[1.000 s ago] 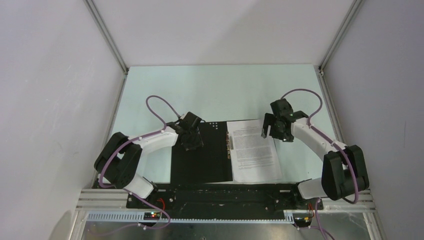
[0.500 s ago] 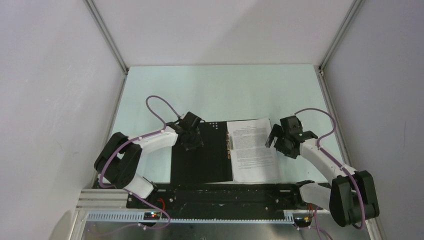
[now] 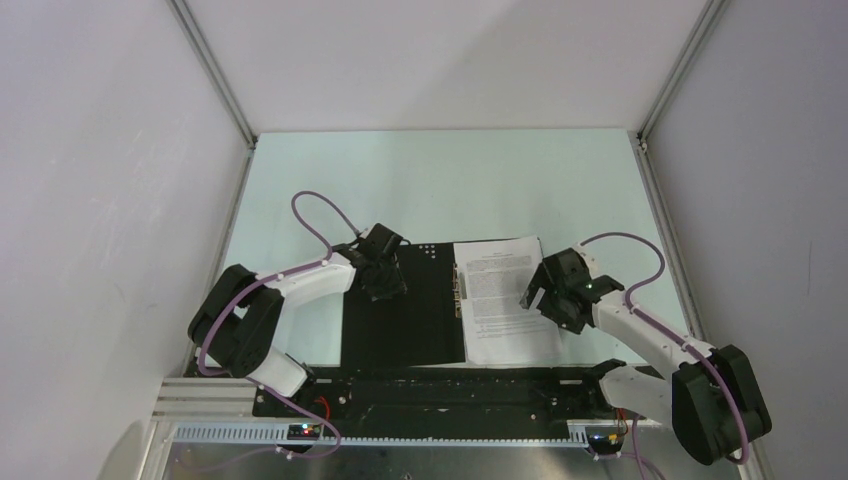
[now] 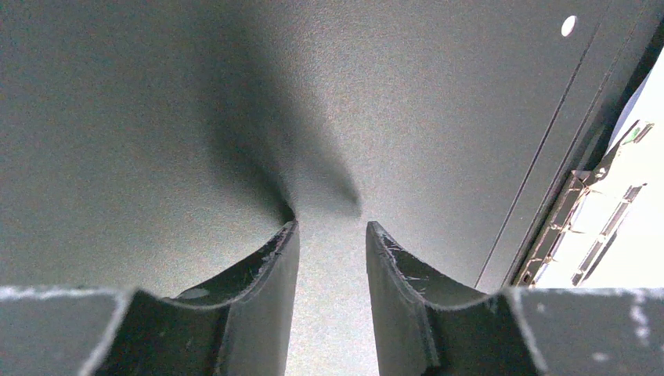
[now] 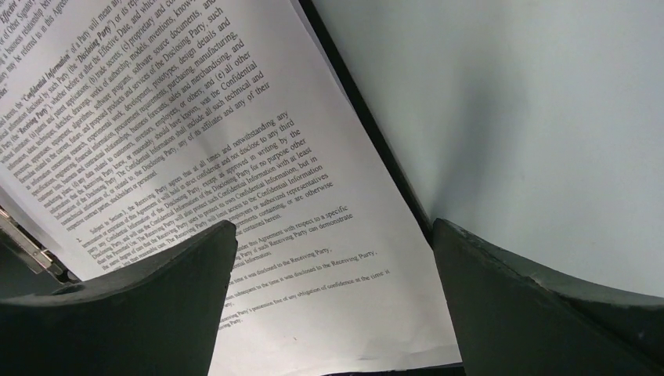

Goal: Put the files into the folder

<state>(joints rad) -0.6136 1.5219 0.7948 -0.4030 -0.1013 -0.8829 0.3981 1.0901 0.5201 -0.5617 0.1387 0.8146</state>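
The folder [image 3: 400, 325] lies open on the table, black inside up; its red outside is hidden. The metal spine clip [image 3: 459, 290] runs down its middle. The files [image 3: 505, 305], white printed sheets, lie stacked on the right cover. My left gripper [image 3: 383, 283] rests on the left cover near its far edge; in the left wrist view [image 4: 329, 227] its jaws stand a narrow gap apart with nothing between them. My right gripper [image 3: 543, 293] hovers wide open and empty over the right edge of the files [image 5: 196, 141], with the black folder edge [image 5: 368, 133] between its fingers.
The pale green table [image 3: 450, 190] stretches behind and beside the folder. White walls and metal posts [image 3: 640, 135] enclose it. The arms' base rail [image 3: 440, 385] runs along the near edge, just below the folder.
My right arm has swung toward the near side and lowered, bringing its gripper from the far right corner of the files to their right edge. The left arm has not moved.
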